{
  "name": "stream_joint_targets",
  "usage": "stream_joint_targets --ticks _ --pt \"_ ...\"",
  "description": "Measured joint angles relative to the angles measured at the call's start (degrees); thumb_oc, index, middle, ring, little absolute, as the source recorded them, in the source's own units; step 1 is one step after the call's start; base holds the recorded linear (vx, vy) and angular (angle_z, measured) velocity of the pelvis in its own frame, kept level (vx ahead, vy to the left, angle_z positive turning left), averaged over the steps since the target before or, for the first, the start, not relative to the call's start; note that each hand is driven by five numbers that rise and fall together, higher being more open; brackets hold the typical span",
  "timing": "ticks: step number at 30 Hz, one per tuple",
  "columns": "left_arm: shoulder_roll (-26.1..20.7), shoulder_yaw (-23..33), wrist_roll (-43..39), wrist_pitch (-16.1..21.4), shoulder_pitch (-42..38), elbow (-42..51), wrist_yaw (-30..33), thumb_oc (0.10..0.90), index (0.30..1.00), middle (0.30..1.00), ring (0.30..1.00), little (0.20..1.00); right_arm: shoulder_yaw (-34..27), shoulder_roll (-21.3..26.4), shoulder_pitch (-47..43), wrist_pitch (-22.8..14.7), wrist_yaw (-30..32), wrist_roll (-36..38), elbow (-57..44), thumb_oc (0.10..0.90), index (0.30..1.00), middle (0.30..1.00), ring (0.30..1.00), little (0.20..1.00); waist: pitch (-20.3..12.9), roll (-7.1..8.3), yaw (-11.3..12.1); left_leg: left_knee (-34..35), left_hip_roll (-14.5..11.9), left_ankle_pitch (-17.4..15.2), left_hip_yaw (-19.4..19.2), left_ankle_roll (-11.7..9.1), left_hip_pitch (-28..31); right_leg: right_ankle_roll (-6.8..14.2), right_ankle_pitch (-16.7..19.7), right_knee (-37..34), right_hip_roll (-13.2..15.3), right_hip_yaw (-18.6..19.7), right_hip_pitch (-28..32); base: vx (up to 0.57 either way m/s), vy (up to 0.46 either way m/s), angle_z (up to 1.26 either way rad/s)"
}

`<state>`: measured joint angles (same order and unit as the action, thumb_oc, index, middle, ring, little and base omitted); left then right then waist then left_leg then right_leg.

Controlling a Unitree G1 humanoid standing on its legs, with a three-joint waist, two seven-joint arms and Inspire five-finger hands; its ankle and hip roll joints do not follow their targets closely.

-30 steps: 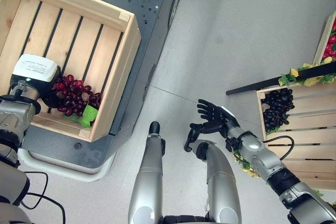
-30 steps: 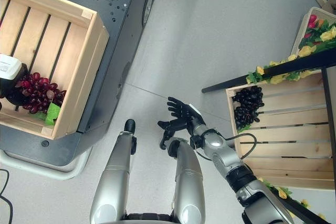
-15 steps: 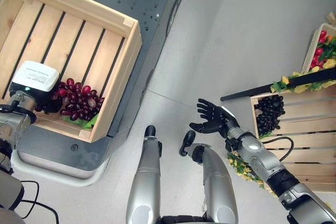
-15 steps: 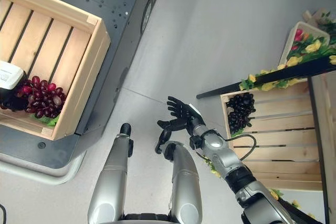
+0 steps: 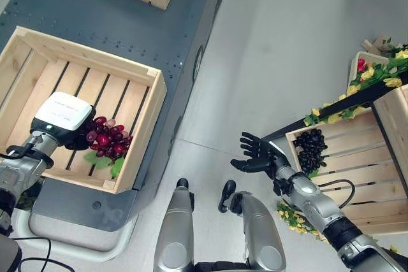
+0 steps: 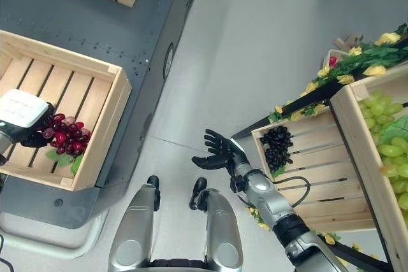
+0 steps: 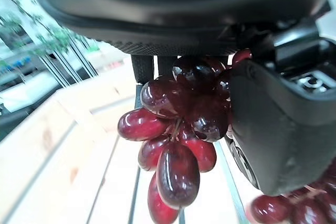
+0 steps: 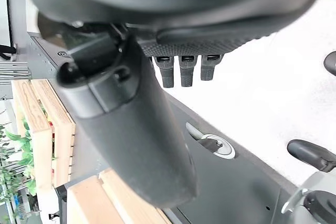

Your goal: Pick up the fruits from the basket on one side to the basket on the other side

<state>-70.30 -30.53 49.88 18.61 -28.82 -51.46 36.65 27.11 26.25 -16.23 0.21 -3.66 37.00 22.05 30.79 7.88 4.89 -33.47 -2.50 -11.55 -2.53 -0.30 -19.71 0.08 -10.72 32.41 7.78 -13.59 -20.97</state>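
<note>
Red grapes [image 5: 108, 143]: one bunch, over the slatted floor of the left crate [image 5: 148, 110], near that crate's front right corner, with a green leaf just below it.
Left eye view: the left hand [image 5: 81, 136], under its white wrist box, is at the bunch inside the crate. The crate sits on a dark grey platform [image 5: 95, 30]. The right hand [image 5: 258, 155] is out over the bare floor [image 5: 287, 36], palm sideways, fingers spread wide and holding nothing.
Right eye view: the right crate [image 6: 306, 164] is beside the right hand and has a bunch of black grapes [image 6: 276, 147] at its near end. A higher crate at the edge holds green grapes [image 6: 386, 144]. Yellow flowers [image 6: 357, 52] trail along a dark rail above them.
Left wrist view: thumb and fingers are curled round the top of the red bunch, which hangs free below the grip, clear of the crate slats under it.
Right wrist view: fingers straight, nothing between them; grey floor and the platform edge lie past them.
Handling: I judge the bunch light and floppy, smooth-skinned and likely to swing, and single grapes may pull off if squeezed.
Where to hold: best taken high, at the stem end where the cluster is tightest, as the left hand has it.
Progress: the red bunch is not yet across to the right crate.
</note>
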Motion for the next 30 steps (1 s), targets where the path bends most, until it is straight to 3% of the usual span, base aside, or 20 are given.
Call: stream_joint_targets --ticks 6,9,14,17,23,26,30 --pt "-2.65 4.43 0.28 1.27 2.19 4.16 3.28 0.400 0.300 0.300 0.300 0.300 -1.57 0.03 3.23 0.01 0.00 0.01 -0.12 0.800 0.900 0.900 0.900 0.900 -0.38 -2.60 0.76 5.18 -0.13 0.69 -0.62 -0.19 5.99 0.77 0.58 -4.69 -0.83 0.22 5.49 0.09 -0.072 -0.05" --pt "-3.01 6.50 1.92 2.18 2.22 6.00 3.70 0.400 0.300 0.300 0.300 0.300 -2.29 0.18 4.28 0.13 0.02 0.01 -0.14 0.800 0.900 0.900 0.900 0.900 -0.72 -5.20 0.81 8.88 -0.02 1.47 -0.70 -0.23 9.46 1.52 1.45 -7.83 -1.24 0.30 8.46 0.08 -0.092 -0.04" --pt "-3.83 7.29 2.11 3.16 2.20 8.13 4.03 0.400 0.300 0.300 0.300 0.300 -2.29 1.07 4.67 0.40 -0.07 0.02 -1.14 0.800 0.900 0.900 0.900 0.900 -3.05 -8.10 0.77 15.89 0.08 3.01 -0.60 -0.59 14.83 1.82 2.65 -13.63 -2.32 0.26 13.06 0.07 -0.096 -0.04" --pt "-5.13 7.49 2.07 3.89 1.97 8.90 4.92 0.400 0.300 0.300 0.300 0.300 -2.31 2.12 4.59 0.41 -0.14 0.02 -2.35 0.800 0.900 0.900 0.900 0.900 -3.83 -8.63 0.65 18.89 0.18 3.73 0.21 -0.77 17.01 1.87 3.14 -16.04 -2.75 0.16 14.91 0.07 -0.107 -0.02" --pt "-5.45 8.45 0.98 6.14 1.53 11.22 6.54 0.400 0.300 0.300 0.300 0.300 -2.32 2.39 4.49 0.39 -0.50 0.06 -2.83 0.800 0.900 0.900 0.900 0.900 -9.02 -8.76 0.83 25.86 0.08 5.52 0.96 -0.88 21.10 2.35 4.73 -22.80 -3.80 -0.18 18.93 0.06 -0.107 0.02" --pt "-7.37 8.41 1.00 7.43 0.59 15.10 6.99 0.400 0.300 0.300 0.300 0.300 -2.32 2.66 4.06 0.39 -3.77 1.05 -4.81 0.800 0.900 0.900 0.900 0.900 -10.96 -8.38 0.74 29.10 0.12 6.58 1.42 -0.75 23.07 2.85 6.39 -27.40 -4.35 -0.75 21.65 0.04 -0.068 0.06" --pt "-9.77 2.64 1.03 8.05 -7.78 17.37 8.37 0.400 0.300 0.300 0.300 0.300 -1.63 2.69 0.97 0.44 -7.31 2.53 -8.47 0.800 0.900 0.900 0.900 0.900 -12.72 -8.28 0.76 31.68 0.42 7.46 1.56 -0.64 24.78 3.26 9.12 -33.41 -4.78 -0.76 24.85 0.02 -0.064 0.03"
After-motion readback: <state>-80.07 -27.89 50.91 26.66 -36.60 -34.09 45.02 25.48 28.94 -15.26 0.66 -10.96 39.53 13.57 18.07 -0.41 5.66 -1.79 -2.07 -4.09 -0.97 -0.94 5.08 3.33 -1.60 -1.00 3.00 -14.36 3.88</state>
